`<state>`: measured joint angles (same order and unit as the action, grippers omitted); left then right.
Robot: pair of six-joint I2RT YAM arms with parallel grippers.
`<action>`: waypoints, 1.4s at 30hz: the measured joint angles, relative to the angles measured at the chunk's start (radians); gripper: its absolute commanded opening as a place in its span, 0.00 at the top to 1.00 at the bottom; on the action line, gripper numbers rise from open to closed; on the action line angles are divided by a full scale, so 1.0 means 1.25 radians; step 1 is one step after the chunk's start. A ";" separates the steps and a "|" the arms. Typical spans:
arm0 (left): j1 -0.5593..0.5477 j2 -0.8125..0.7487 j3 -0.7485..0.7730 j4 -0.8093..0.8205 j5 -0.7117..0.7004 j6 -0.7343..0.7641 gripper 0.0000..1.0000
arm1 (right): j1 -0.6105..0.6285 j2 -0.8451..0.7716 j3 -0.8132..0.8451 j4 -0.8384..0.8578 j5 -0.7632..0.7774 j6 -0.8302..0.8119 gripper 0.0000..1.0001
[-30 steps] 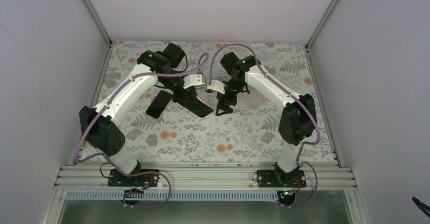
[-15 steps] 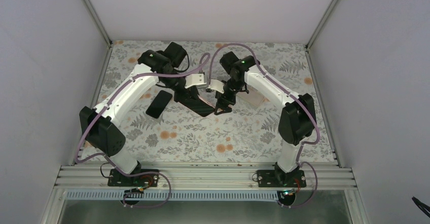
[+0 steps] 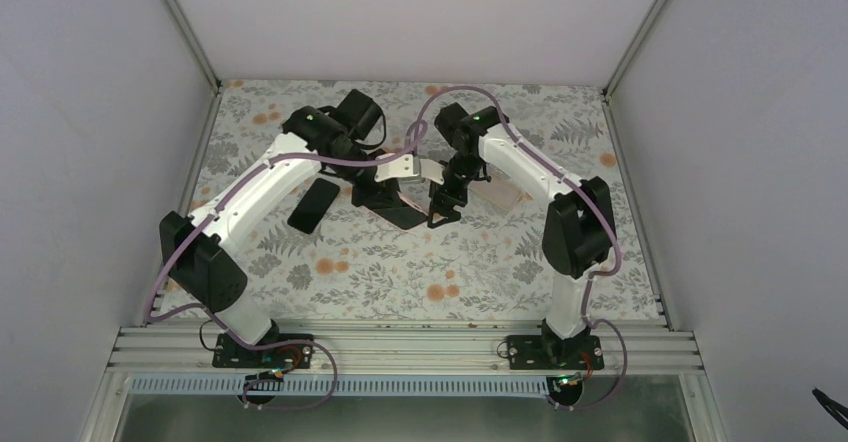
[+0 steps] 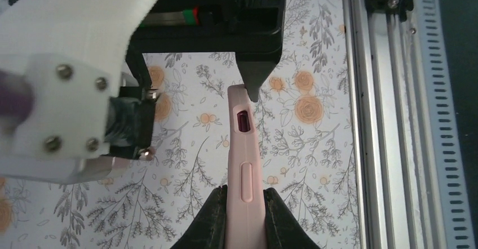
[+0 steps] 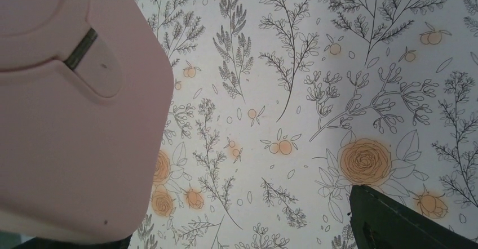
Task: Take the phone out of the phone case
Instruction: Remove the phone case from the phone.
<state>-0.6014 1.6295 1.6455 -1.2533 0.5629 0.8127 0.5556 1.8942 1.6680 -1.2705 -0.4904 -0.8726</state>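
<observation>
My left gripper point(image 4: 245, 195) is shut on the front and back of a pink phone case point(image 4: 244, 147), seen edge-on, above the floral table. In the top view the case's dark phone point(image 3: 392, 205) shows face up and tilted, between the two wrists, with the left gripper point(image 3: 372, 190) behind it. My right gripper point(image 3: 440, 210) stands open at the case's far end. One black fingertip point(image 4: 255, 85) meets that end. The right wrist view shows the case's pink back point(image 5: 73, 119) filling the left, in front of one finger. The other finger point(image 5: 394, 221) stands well apart.
A dark flat slab point(image 3: 315, 205) lies on the floral table point(image 3: 430, 272) left of the held case. A pale pink flat piece point(image 3: 498, 194) lies right of the right wrist. Aluminium rails point(image 4: 375, 119) run along the near edge, and grey walls enclose the table.
The left arm has swung its wrist right and turned the case, so it looks shorter from above. The right gripper has shifted slightly toward the case end, and its jaws have narrowed a little.
</observation>
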 measured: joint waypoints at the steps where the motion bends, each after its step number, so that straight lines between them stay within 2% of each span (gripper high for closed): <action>1: -0.004 -0.002 -0.004 0.005 -0.007 -0.002 0.98 | -0.001 0.008 0.006 -0.009 0.003 -0.003 0.08; 5: -0.021 -0.016 -0.029 0.002 -0.029 -0.013 0.98 | -0.006 0.028 0.032 -0.022 0.013 -0.015 0.08; 11: -0.073 -0.044 -0.043 -0.067 0.028 -0.014 0.98 | -0.044 0.035 0.062 0.040 0.054 -0.014 0.08; 18: -0.076 -0.045 -0.043 -0.079 0.032 -0.015 0.98 | -0.052 0.040 0.077 0.048 0.061 -0.014 0.08; 24: -0.076 -0.043 -0.042 -0.077 0.009 -0.016 0.98 | -0.033 -0.043 -0.073 0.041 0.055 -0.015 0.06; 31: -0.074 -0.022 -0.039 -0.061 -0.012 -0.009 0.98 | 0.070 -0.193 -0.180 0.032 0.035 0.016 0.06; 42: -0.067 -0.019 -0.003 -0.074 -0.007 -0.025 0.98 | 0.100 -0.203 -0.235 0.089 0.025 0.053 0.08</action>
<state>-0.6857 1.6054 1.6421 -1.3464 0.5545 0.7815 0.6804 1.6405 1.3746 -1.1591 -0.4591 -0.8066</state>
